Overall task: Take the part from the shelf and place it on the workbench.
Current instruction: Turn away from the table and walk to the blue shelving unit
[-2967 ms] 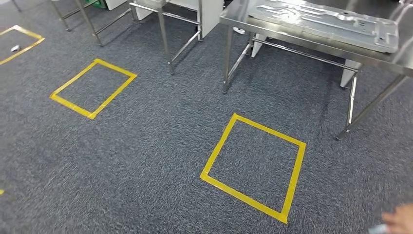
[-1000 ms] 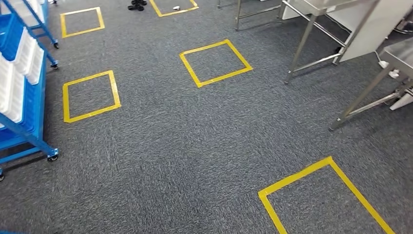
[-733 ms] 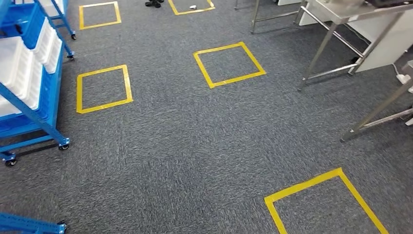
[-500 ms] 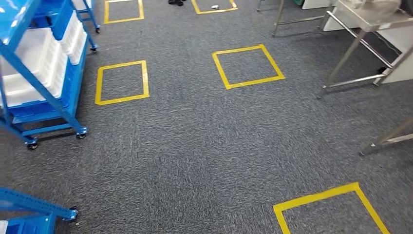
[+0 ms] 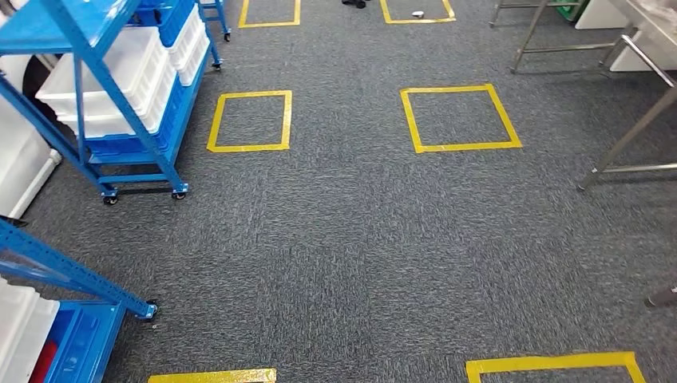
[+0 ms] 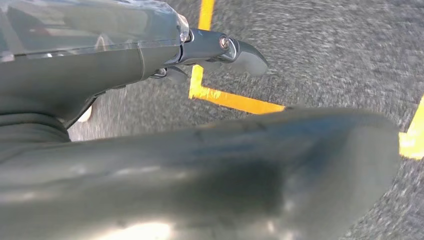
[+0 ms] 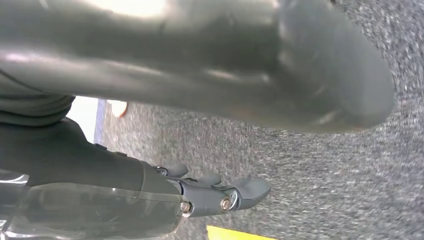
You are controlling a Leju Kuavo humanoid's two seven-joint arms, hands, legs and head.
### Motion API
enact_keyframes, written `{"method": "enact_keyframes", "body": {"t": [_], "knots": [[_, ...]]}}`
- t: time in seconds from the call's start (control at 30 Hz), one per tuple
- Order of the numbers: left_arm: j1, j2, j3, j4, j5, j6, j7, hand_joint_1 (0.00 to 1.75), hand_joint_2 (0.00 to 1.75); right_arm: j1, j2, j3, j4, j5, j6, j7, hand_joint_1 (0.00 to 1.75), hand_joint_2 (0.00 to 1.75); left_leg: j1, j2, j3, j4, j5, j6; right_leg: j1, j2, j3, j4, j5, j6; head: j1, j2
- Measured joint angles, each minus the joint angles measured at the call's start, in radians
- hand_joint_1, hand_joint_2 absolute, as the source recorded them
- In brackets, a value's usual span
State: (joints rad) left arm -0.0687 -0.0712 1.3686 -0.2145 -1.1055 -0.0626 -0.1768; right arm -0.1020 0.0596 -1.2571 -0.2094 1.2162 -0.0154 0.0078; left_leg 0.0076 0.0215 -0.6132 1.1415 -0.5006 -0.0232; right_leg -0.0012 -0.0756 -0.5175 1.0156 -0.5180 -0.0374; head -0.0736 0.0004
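- The blue shelf (image 5: 104, 96) is standing on castors at the carpet's edge, white bins (image 5: 120, 80) stacked in its tiers, presumably for easy reaching from the aisle.
- The part itself cannot be picked out; it is presumably lying in one of those bins.
- The left hand (image 6: 215, 47) is hanging over the floor, fingers (image 6: 245, 50) loosely extended and holding nothing.
- The right hand (image 7: 210, 192) is hanging likewise, fingers (image 7: 250, 189) apart and holding nothing, since no grasp is due yet.
- The steel desk (image 5: 639, 48) is standing well apart from the shelf, across the yellow tape squares (image 5: 459, 118).
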Motion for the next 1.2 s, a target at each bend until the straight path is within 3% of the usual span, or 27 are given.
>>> {"method": "enact_keyframes", "body": {"t": [0.07, 0.1, 0.17, 0.2, 0.27, 0.3, 0.37, 0.4, 0.43, 0.47, 0.53, 0.6, 0.67, 0.73, 0.8, 0.87, 0.9, 0.93, 0.97, 1.03, 1.1, 1.13, 1.2], "knots": [[-0.006, 0.011, -0.026, 0.0, -0.012, -0.012, 0.002, 0.0, 0.0, 0.005, 0.001, -0.006, 0.0, 0.021, -0.003, 0.013, 0.0, 0.0, -0.011, 0.034, 0.054, -0.11, 0.032, 0.014, 0.004, -0.02, 0.004, 0.001, -0.004, 0.006, 0.0, 0.0], [-0.008, 0.015, -0.034, 0.0, -0.012, -0.013, 0.003, 0.0, 0.0, 0.007, 0.002, -0.004, 0.0, 0.038, -0.001, 0.018, 0.0, 0.0, -0.016, 0.041, 0.06, -0.127, 0.032, 0.018, 0.005, -0.029, 0.005, 0.001, -0.006, 0.01, 0.0, 0.0], [-0.008, 0.019, -0.044, 0.0, -0.01, -0.015, 0.007, 0.0, 0.0, 0.007, 0.002, 0.003, 0.0, 0.068, 0.007, 0.027, 0.0, 0.0, -0.016, 0.022, 0.061, -0.136, 0.037, 0.027, 0.005, -0.042, 0.008, 0.0, -0.008, 0.019, 0.0, 0.0], [-0.006, 0.02, -0.047, 0.0, -0.008, -0.015, 0.009, 0.0, 0.0, 0.006, 0.001, 0.009, 0.0, 0.08, 0.01, 0.03, 0.0, 0.0, -0.013, 0.012, 0.064, -0.143, 0.042, 0.031, 0.003, -0.031, 0.008, 0.005, -0.014, 0.024, 0.0, 0.0], [-0.008, 0.02, -0.052, 0.0, -0.003, -0.015, 0.011, 0.0, 0.0, 0.007, -0.001, 0.019, 0.0, 0.094, 0.018, 0.033, 0.0, 0.0, -0.006, -0.006, 0.069, -0.157, 0.053, 0.04, -0.001, 0.022, -0.016, 0.064, -0.056, 0.033, 0.0, 0.0], [-0.01, 0.02, -0.054, 0.0, -0.002, -0.015, 0.012, 0.0, 0.0, 0.008, -0.002, 0.023, 0.0, 0.098, 0.02, 0.034, 0.0, 0.0, -0.007, -0.015, 0.067, -0.159, 0.056, 0.042, -0.004, 0.051, -0.045, 0.127, -0.09, 0.036, 0.0, 0.0], [-0.013, 0.019, -0.057, 0.0, -0.001, -0.015, 0.013, 0.0, 0.0, 0.011, -0.002, 0.03, 0.0, 0.101, 0.021, 0.039, 0.0, 0.0, -0.006, -0.039, 0.063, -0.157, 0.058, 0.044, -0.008, 0.072, -0.109, 0.258, -0.142, 0.04, 0.0, 0.0], [-0.013, 0.018, -0.058, 0.0, -0.001, -0.015, 0.013, 0.0, 0.0, 0.012, -0.003, 0.033, 0.0, 0.102, 0.021, 0.042, 0.0, 0.0, -0.005, -0.053, 0.062, -0.155, 0.058, 0.043, -0.01, 0.074, -0.125, 0.287, -0.141, 0.043, 0.0, 0.0], [-0.013, 0.018, -0.059, 0.0, -0.001, -0.015, 0.014, 0.0, 0.0, 0.012, -0.005, 0.034, 0.0, 0.102, 0.021, 0.043, 0.0, 0.0, -0.004, -0.066, 0.062, -0.152, 0.058, 0.041, -0.014, 0.076, -0.121, 0.273, -0.117, 0.046, 0.0, 0.0], [-0.013, 0.017, -0.06, 0.0, -0.001, -0.015, 0.014, 0.0, 0.0, 0.013, -0.006, 0.036, 0.0, 0.102, 0.021, 0.044, 0.0, 0.0, -0.002, -0.08, 0.063, -0.148, 0.056, 0.038, -0.018, 0.081, -0.099, 0.22, -0.078, 0.049, 0.0, 0.0], [-0.015, 0.015, -0.06, 0.0, -0.001, -0.015, 0.015, 0.0, 0.0, 0.014, -0.008, 0.036, 0.0, 0.102, 0.021, 0.044, 0.0, 0.0, 0.001, -0.106, 0.058, -0.133, 0.051, 0.026, -0.028, 0.12, -0.043, 0.087, -0.014, 0.053, 0.0, 0.0], [-0.017, 0.015, -0.06, 0.0, -0.001, -0.015, 0.015, 0.0, 0.0, 0.014, -0.009, 0.037, 0.0, 0.102, 0.021, 0.044, 0.0, 0.0, 0.002, -0.127, 0.047, -0.123, 0.049, 0.011, -0.029, 0.145, -0.022, 0.029, 0.002, 0.046, 0.0, 0.0], [-0.014, 0.015, -0.061, 0.0, -0.001, -0.015, 0.015, 0.0, 0.0, 0.011, -0.009, 0.037, 0.0, 0.102, 0.021, 0.044, 0.0, 0.0, 0.005, -0.144, 0.039, -0.125, 0.053, -0.003, -0.024, 0.128, -0.024, 0.027, 0.004, 0.03, 0.0, 0.0], [-0.01, 0.015, -0.061, 0.0, -0.001, -0.015, 0.015, 0.0, 0.0, 0.009, -0.01, 0.04, 0.0, 0.103, 0.02, 0.044, 0.0, 0.0, 0.005, -0.114, 0.025, -0.102, 0.038, -0.011, -0.023, 0.105, -0.024, 0.022, 0.01, 0.013, 0.0, 0.0], [-0.014, 0.014, -0.061, 0.0, -0.001, -0.015, 0.015, 0.0, 0.0, 0.013, -0.01, 0.043, 0.0, 0.104, 0.019, 0.045, 0.0, 0.0, 0.003, -0.057, -0.019, -0.004, -0.02, -0.014, -0.018, 0.079, -0.026, 0.018, 0.012, 0.003, 0.0, 0.0], [-0.018, 0.014, -0.061, 0.0, -0.001, -0.014, 0.016, 0.0, 0.0, 0.017, -0.01, 0.044, 0.0, 0.106, 0.018, 0.046, 0.0, 0.0, 0.004, -0.036, -0.078, 0.13, -0.08, -0.016, -0.01, 0.049, -0.028, 0.018, 0.01, -0.002, 0.0, 0.0], [-0.018, 0.014, -0.061, 0.0, -0.001, -0.014, 0.017, 0.0, 0.0, 0.017, -0.01, 0.045, 0.0, 0.106, 0.018, 0.047, 0.0, 0.0, 0.004, -0.033, -0.091, 0.164, -0.088, -0.015, -0.006, 0.035, -0.028, 0.018, 0.01, -0.003, 0.0, 0.0], [-0.017, 0.014, -0.061, 0.0, -0.001, -0.014, 0.017, 0.0, 0.0, 0.017, -0.01, 0.047, 0.0, 0.107, 0.018, 0.048, 0.0, 0.0, 0.003, -0.031, -0.083, 0.158, -0.076, -0.012, -0.003, 0.022, -0.028, 0.019, 0.009, -0.004, 0.0, 0.0], [-0.015, 0.015, -0.061, 0.0, -0.001, -0.014, 0.018, 0.0, 0.0, 0.015, -0.01, 0.049, 0.0, 0.107, 0.019, 0.049, 0.0, 0.0, 0.002, -0.026, -0.055, 0.111, -0.049, -0.008, -0.001, 0.01, -0.026, 0.019, 0.008, -0.005, 0.0, 0.0], [-0.017, 0.017, -0.061, 0.0, -0.001, -0.014, 0.018, 0.0, 0.0, 0.013, -0.009, 0.052, 0.0, 0.107, 0.021, 0.051, 0.0, 0.0, -0.009, 0.021, 0.026, -0.036, 0.005, 0.008, 0.002, -0.013, -0.021, 0.019, 0.005, -0.004, 0.0, 0.0], [-0.021, 0.02, -0.061, 0.0, -0.001, -0.014, 0.017, 0.0, 0.0, 0.012, -0.007, 0.053, 0.001, 0.107, 0.026, 0.052, 0.0, 0.0, -0.022, 0.058, 0.066, -0.12, 0.023, 0.023, 0.002, -0.034, -0.019, 0.018, 0.003, 0.003, 0.0, 0.0], [-0.021, 0.023, -0.061, 0.0, -0.001, -0.014, 0.016, 0.0, 0.0, 0.011, -0.007, 0.054, 0.001, 0.107, 0.029, 0.053, 0.0, 0.0, -0.027, 0.057, 0.065, -0.125, 0.022, 0.027, 0.001, -0.043, -0.018, 0.017, 0.003, 0.008, 0.0, 0.0], [-0.018, 0.028, -0.061, 0.0, -0.002, -0.014, 0.015, 0.0, 0.0, 0.006, -0.006, 0.057, 0.001, 0.11, 0.033, 0.053, 0.0, 0.0, -0.026, 0.034, 0.069, -0.139, 0.031, 0.035, -0.002, -0.055, -0.011, 0.016, 0.0, 0.018, 0.0, 0.0]]}}
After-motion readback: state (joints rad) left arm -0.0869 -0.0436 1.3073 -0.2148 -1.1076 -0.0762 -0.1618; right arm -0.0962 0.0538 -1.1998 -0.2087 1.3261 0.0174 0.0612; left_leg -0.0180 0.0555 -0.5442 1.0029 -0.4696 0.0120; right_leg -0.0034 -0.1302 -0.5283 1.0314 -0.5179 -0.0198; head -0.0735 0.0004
